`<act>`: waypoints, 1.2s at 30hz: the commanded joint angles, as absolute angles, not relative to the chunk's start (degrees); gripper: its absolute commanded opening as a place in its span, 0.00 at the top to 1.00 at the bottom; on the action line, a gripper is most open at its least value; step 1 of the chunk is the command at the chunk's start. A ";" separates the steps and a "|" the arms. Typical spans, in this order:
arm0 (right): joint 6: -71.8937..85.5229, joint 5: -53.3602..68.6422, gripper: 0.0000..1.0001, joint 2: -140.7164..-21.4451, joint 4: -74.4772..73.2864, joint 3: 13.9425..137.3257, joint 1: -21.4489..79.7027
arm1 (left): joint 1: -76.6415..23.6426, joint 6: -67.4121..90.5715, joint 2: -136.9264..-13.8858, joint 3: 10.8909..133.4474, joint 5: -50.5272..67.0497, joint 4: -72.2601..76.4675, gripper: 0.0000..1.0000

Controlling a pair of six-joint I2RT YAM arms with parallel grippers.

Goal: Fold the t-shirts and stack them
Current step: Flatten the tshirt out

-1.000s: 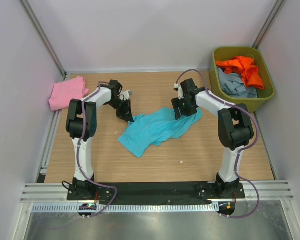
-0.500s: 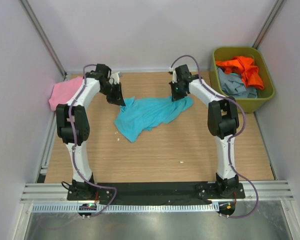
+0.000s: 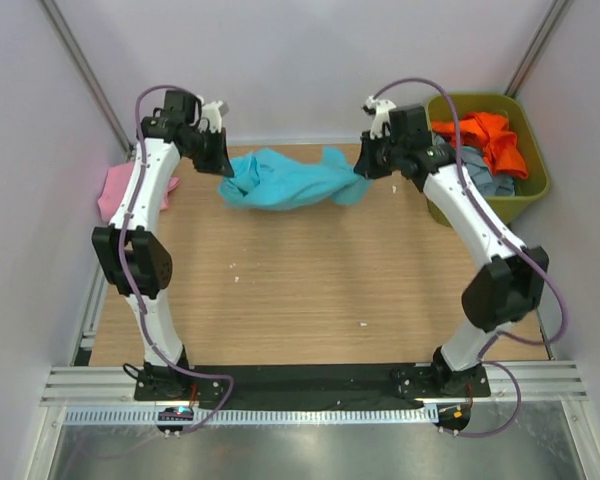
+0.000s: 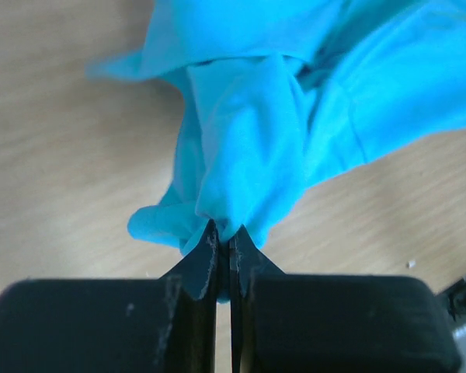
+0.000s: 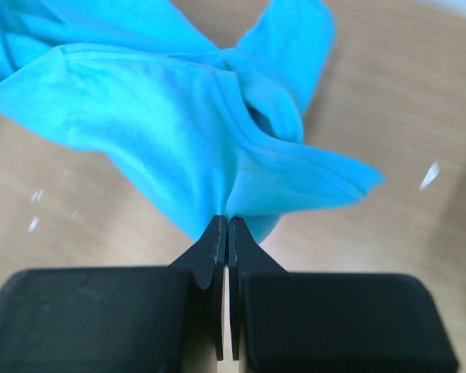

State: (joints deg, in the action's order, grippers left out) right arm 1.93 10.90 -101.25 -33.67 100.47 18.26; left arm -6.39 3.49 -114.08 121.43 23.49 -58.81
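Note:
A large turquoise t-shirt (image 3: 280, 178) hangs stretched between both arms above the far part of the table. My left gripper (image 3: 227, 171) is shut on its left end, the cloth (image 4: 241, 148) bunched between the black fingers (image 4: 204, 252). At the shirt's right end my right gripper (image 3: 360, 170) is shut on a fold of the cloth (image 5: 186, 124), which is pinched at the fingertips (image 5: 217, 233). A pink t-shirt (image 3: 115, 188) lies at the far left edge, partly hidden by the left arm. An orange t-shirt (image 3: 485, 135) and a grey-blue t-shirt (image 3: 480, 175) sit in the bin.
An olive-green plastic bin (image 3: 533, 185) stands at the far right of the wooden table (image 3: 310, 290). White walls close in the back and both sides. Small white specks (image 3: 363, 323) lie on the table.
Both arms have lifted and carried the turquoise t-shirt from the table's middle up toward the back, moving apart and stretching it. The right gripper closed on the cloth during the last second.

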 commanded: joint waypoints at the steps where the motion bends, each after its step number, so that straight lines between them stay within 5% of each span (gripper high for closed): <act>1: 5.54 19.49 0.99 -94.41 -40.33 89.50 18.19 | -6.42 1.32 -112.59 115.59 25.14 -69.60 1.00; 3: 6.32 20.47 0.96 -93.60 -44.36 83.51 18.37 | -6.50 1.76 -113.29 111.45 23.74 -69.26 1.00; 5: 6.94 22.58 0.77 -94.30 -45.87 81.13 18.37 | -6.42 1.06 -115.65 111.70 22.06 -68.99 0.94; 6: 7.20 22.50 0.50 -94.65 -44.49 81.21 18.28 | -6.33 1.14 -116.88 113.88 21.36 -69.08 0.82; 7: 7.73 21.37 0.41 -95.01 -43.34 83.13 18.37 | -6.50 1.49 -117.85 115.47 19.18 -69.34 0.56; 9: 7.56 19.61 0.32 -97.63 -40.45 87.08 18.28 | -6.42 1.67 -119.52 117.85 17.94 -69.08 0.41; 17: 6.16 13.01 0.31 -112.40 -39.03 103.97 17.75 | -6.50 2.20 -122.96 120.86 16.00 -68.29 0.34; 36: 5.54 15.11 0.45 -123.57 -40.52 100.20 17.67 | -6.50 3.51 -122.34 118.12 17.05 -66.80 0.35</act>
